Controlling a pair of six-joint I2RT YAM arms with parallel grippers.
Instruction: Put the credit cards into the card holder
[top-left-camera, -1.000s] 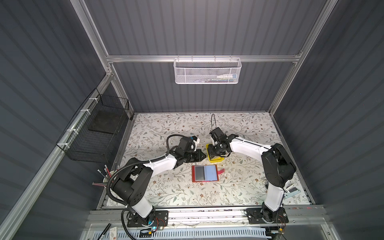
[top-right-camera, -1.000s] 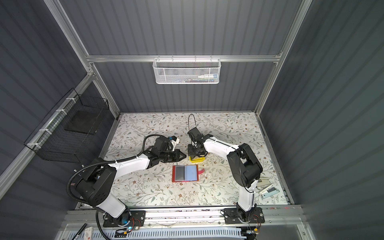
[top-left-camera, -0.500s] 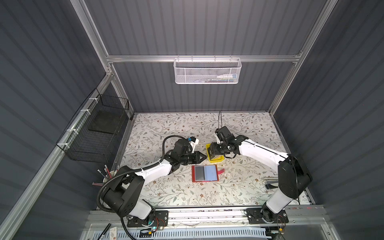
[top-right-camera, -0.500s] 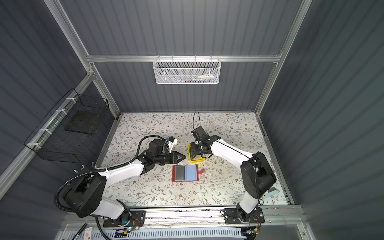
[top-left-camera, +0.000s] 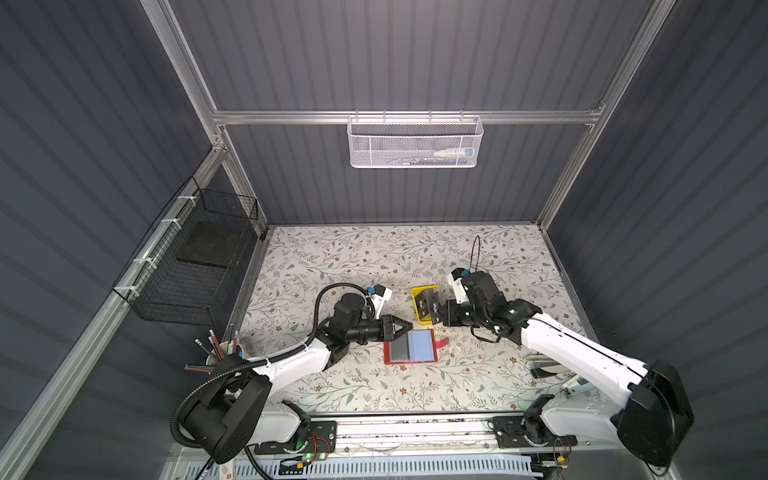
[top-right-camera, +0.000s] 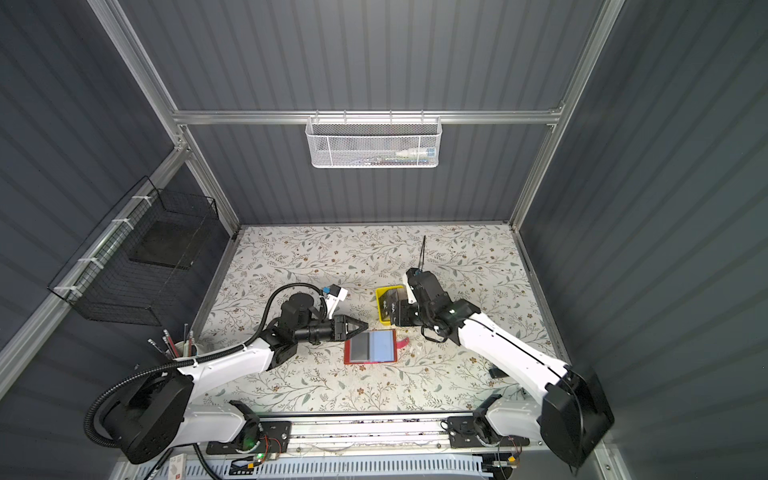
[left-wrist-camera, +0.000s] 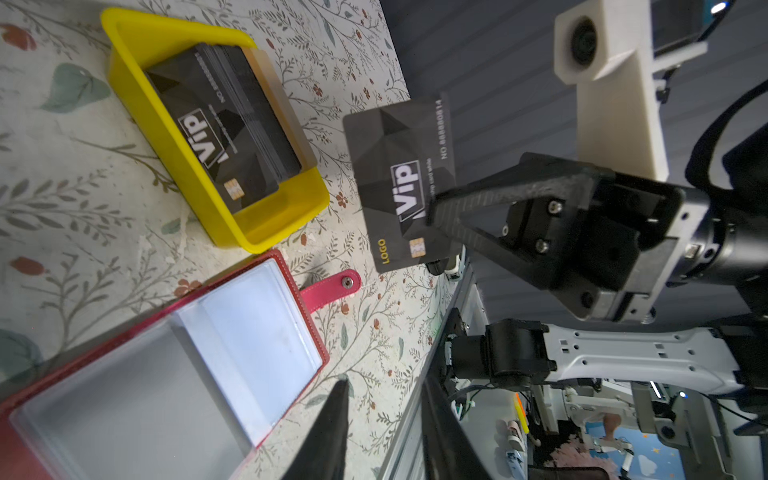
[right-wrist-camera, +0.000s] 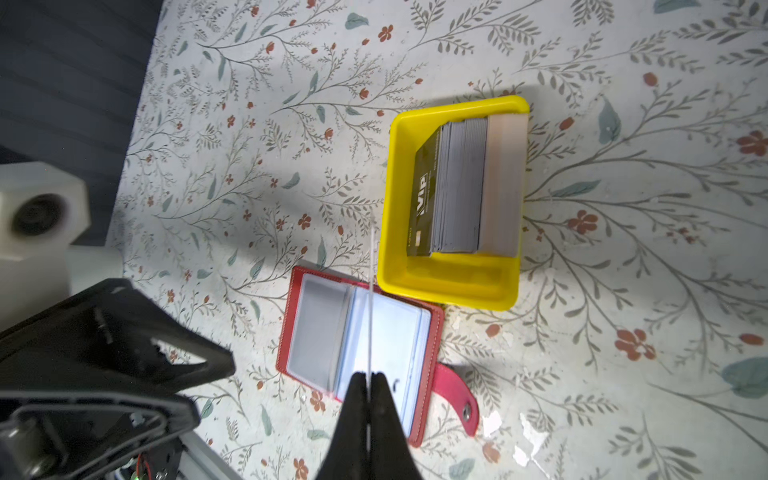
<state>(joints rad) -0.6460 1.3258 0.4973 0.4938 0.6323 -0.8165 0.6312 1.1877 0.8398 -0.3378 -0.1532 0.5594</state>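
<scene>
Your right gripper (left-wrist-camera: 432, 205) is clamped on a single black VIP card (left-wrist-camera: 390, 166), lifted off the table (top-left-camera: 340, 257) just right of centre in both top views, beside the yellow tray (top-left-camera: 419, 289). You grip it by one edge, so most of the card juts free. That hold looks chosen to leave a leading edge for sliding into a pocket.

Your left gripper (top-left-camera: 405, 325) hovers at centre frame, jaws part-way apart and empty. Its tips sit at the upper edge of the card holder (top-left-camera: 411, 348), seemingly placed to steady it or spread a sleeve.

The card holder lies open and flat just below the tray, its snap tab (top-left-camera: 442, 342) trailing to the right. Its pockets (left-wrist-camera: 249, 332) read grey on the left page and pale blue on the right. No cards show in them yet.

The tray holds the other credit cards (right-wrist-camera: 457, 187), packed on edge with a VIP face in front.
</scene>
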